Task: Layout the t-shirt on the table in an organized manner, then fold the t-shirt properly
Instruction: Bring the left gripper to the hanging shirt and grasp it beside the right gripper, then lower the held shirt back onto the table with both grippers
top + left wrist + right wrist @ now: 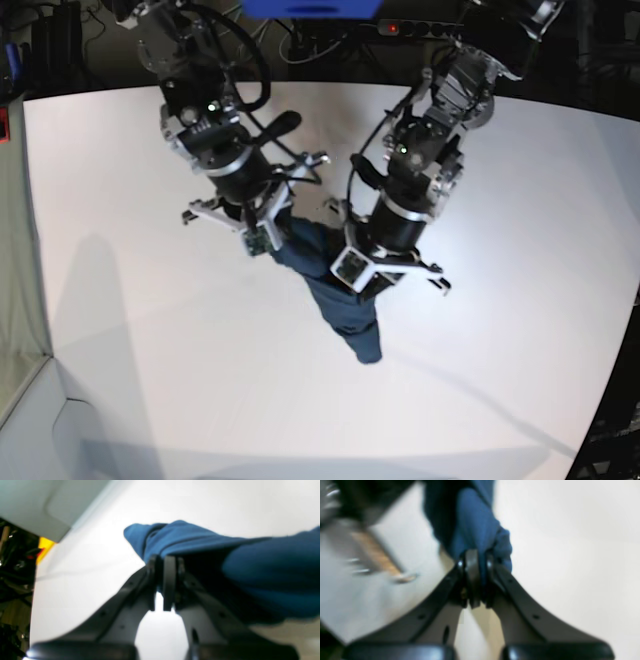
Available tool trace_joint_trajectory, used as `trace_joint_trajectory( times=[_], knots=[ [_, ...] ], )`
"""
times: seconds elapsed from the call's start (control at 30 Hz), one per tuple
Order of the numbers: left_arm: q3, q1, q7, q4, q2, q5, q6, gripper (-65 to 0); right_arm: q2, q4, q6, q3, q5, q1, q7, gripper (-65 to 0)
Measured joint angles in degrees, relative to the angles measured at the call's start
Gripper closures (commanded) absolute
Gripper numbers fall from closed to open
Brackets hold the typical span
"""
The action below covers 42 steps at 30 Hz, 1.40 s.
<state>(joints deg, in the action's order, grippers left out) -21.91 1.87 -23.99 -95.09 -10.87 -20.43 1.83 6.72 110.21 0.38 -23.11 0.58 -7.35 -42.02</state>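
The t-shirt point(345, 305) is a bunched dark blue cloth near the middle of the white table point(150, 350), strung between both grippers, with a loose end drooping toward the front. In the left wrist view my left gripper point(166, 560) is shut on a fold of the t-shirt point(262, 567), which stretches away to the right. In the right wrist view my right gripper point(476, 557) is shut on another bunch of the t-shirt point(475, 525). In the base view the left gripper point(362, 283) is on the right and the right gripper point(272, 238) on the left, close together.
A grey-green panel point(15, 250) runs along the table's left side and a different panel point(30, 502) shows in the left wrist view. A power strip point(420, 28) and cables lie beyond the far edge. Bare white tabletop point(500, 380) surrounds the shirt.
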Motion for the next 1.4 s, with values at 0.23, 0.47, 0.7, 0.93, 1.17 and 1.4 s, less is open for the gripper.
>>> trace_joint_trajectory(
  times=[0.23,0.47,0.7,0.93,1.17,1.4],
  knots=[
    [4.7,-4.4,0.3,-3.7,0.0,0.4,1.2,-0.7,2.0,0.0,1.2,4.2,1.4,0.9,-0.2,0.0],
    [10.6,-8.3,-0.4,-4.0,0.4,-0.6,-0.6,-0.7,2.2,-0.2,0.8,14.1,-0.6,2.1,-1.9,0.0],
    [13.8,-10.6,-0.3,-4.0,-0.1,-1.0,-1.4,-0.7,2.1,-3.5,1.6,19.5,-0.1,3.8,-1.8,0.0],
    [14.0,-12.7,-0.9,-5.6,2.4,-0.8,-1.2,-0.7,-0.1,-1.8,6.3,18.2,-0.5,0.3,-2.3,0.0],
    [13.9,-15.3,-1.1,-8.2,7.6,-1.2,-1.2,-0.7,0.1,3.1,6.9,14.9,-0.4,-1.2,-2.5,0.0],
    [13.8,-20.1,-0.4,-8.2,8.5,-1.0,-1.2,-0.6,0.2,4.7,16.5,13.3,-0.6,-3.3,-2.2,-16.0]
  ],
)
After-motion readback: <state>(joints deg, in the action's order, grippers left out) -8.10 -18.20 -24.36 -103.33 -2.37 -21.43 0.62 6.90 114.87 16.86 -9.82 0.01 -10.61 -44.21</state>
